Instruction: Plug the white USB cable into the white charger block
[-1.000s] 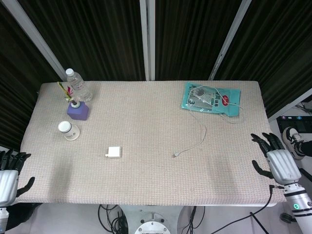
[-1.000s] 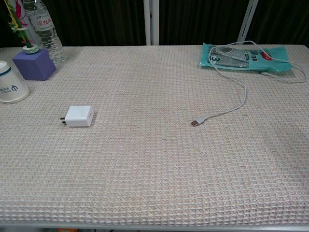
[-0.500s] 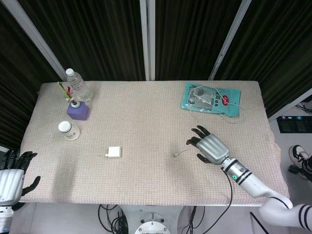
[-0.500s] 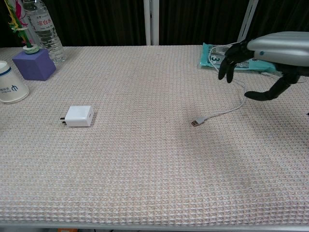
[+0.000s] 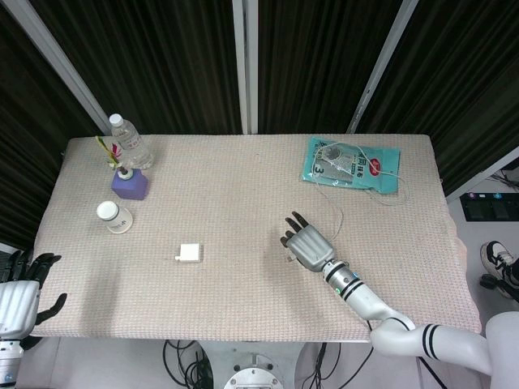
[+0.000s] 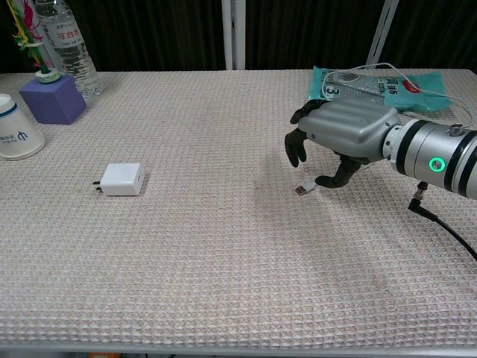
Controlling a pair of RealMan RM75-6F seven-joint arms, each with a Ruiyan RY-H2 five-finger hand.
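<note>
The white charger block [image 5: 190, 252] [image 6: 123, 179] lies flat on the left half of the table, its prongs pointing left. The white USB cable [image 5: 340, 212] runs from the teal bag down to its plug [image 6: 303, 189], which lies on the cloth. My right hand [image 5: 306, 243] [image 6: 337, 138] hovers just over the plug end with fingers apart and curved down, the thumb close beside the cable, holding nothing. It hides part of the cable. My left hand [image 5: 18, 296] is off the table's near left corner, fingers spread and empty.
A teal bag [image 5: 353, 162] [image 6: 384, 88] lies at the back right with the cable's far end on it. At the back left stand a water bottle [image 5: 130, 142], a purple block [image 5: 130, 184] and a white cup [image 5: 112, 215].
My right hand has swept in from the table's right edge to over the cable's plug end. The left hand barely shifted. Charger and cable have not moved.
</note>
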